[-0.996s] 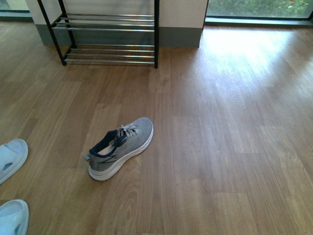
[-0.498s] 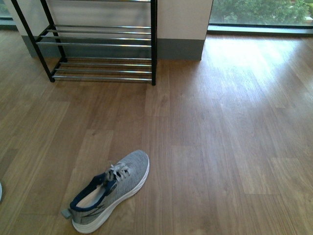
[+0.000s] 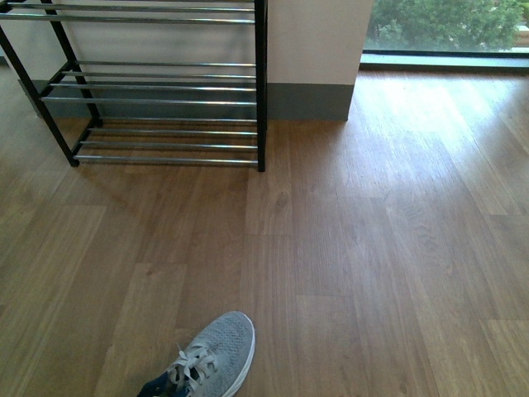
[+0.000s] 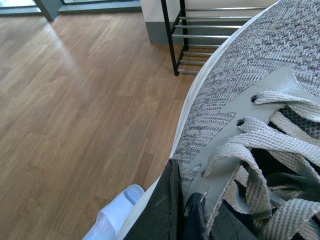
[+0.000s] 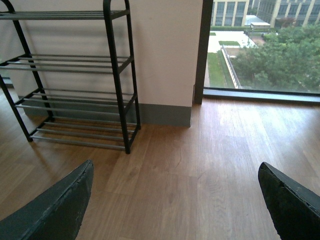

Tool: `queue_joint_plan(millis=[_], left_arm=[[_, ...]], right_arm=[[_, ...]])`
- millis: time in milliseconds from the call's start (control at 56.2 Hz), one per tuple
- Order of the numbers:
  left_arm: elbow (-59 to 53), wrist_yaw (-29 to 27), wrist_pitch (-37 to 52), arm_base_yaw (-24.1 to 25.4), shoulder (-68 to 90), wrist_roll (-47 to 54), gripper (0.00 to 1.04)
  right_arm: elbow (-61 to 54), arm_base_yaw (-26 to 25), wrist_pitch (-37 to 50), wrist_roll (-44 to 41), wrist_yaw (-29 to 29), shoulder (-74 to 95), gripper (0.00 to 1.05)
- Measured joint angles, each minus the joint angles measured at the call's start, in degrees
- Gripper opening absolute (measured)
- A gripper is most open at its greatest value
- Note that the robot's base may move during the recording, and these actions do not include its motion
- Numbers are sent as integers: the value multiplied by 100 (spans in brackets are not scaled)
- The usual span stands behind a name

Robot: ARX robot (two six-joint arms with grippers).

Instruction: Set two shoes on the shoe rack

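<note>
Bare floor (image 3: 347, 248) runs from the near edge to the rack (image 3: 165, 99), standing far left against the wall (image 3: 310, 41). One sneaker (image 3: 216, 356) lies at the near edge, left of centre. A second sneaker (image 4: 240, 100), clamped aloft by the left gripper (image 4: 176, 220), bulks out that side.

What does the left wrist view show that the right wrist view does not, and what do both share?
Only the left wrist view: a grey knit sneaker close up, with pale laces. Only the right wrist view: the open right gripper, and a window onto trees. Both: the shoe rack, the wooden floor and the wall's grey skirting.
</note>
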Motion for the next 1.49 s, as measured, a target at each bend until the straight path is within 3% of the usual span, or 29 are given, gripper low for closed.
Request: queue_joint_plan(millis=[943,1032,1085,1139,1210,1299,1388,1495], left_arm=[[-4,-105,-2,7,-15,2,2],[-4,-85,-2,4,-15,0,2],[-4,-46,-2,4,-15,0,2],[-4,-20,-2,4,-13,0,2],[-4,-22,-2,4,-15,0,2],[-4,-28,-2,4,-13,0,2],[-4,-35,-2,4,-13,0,2],[-4,-26,-2,4,-13,0,2]], right_arm=[[0,-2,0,0,-57,-2,95],[0,-393,4,387,-1537,116,95],[2,-350,-107,551,-2015,177,95],[9,-111,-74,575,-1974,382,95],[11,378,330,546,-1510,1137,95],[190,951,2020,363,-927,3484,95],[752,898,3357,199,-737,5914,95],[1248,682,4006,72,-699,8065,95]])
